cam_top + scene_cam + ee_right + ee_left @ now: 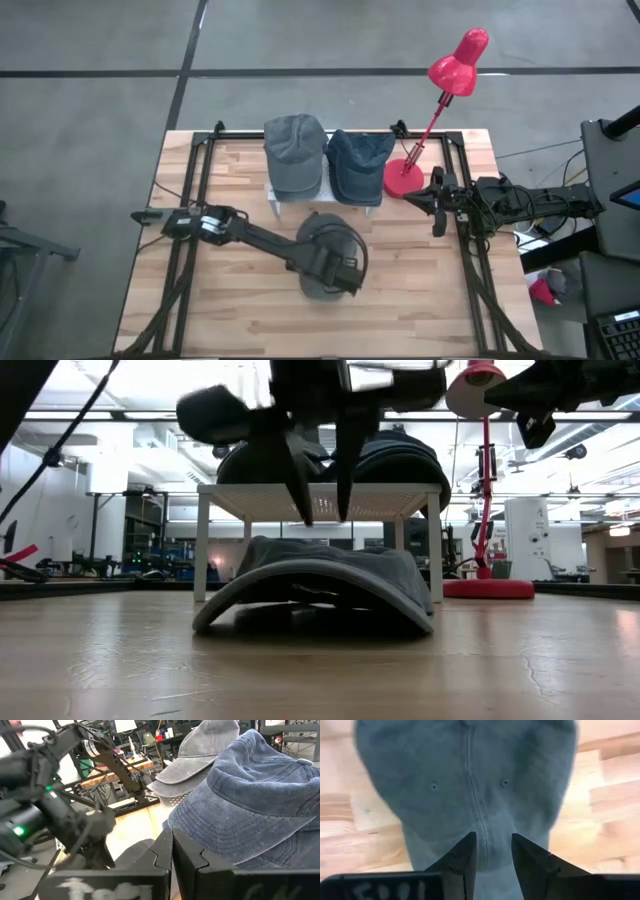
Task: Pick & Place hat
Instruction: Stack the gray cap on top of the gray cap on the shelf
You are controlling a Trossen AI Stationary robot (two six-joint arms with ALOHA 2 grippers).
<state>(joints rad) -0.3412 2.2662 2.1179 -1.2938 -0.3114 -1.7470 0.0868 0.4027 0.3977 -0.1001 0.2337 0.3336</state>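
Left tool above a grey hat on the counter.

The left tool (494, 851) hung just over the grey hat (328, 262), its fingers (464, 857) slightly apart and clear of the cloth. That hat lay flat on the wooden counter (240, 305), in front of a small white stand (320, 495). On the stand sat a lighter grey cap (295, 152) and a blue cap (357, 165), side by side. The right tool (172, 850), fingers together, waited beside the blue cap, near a red desk lamp (432, 105).
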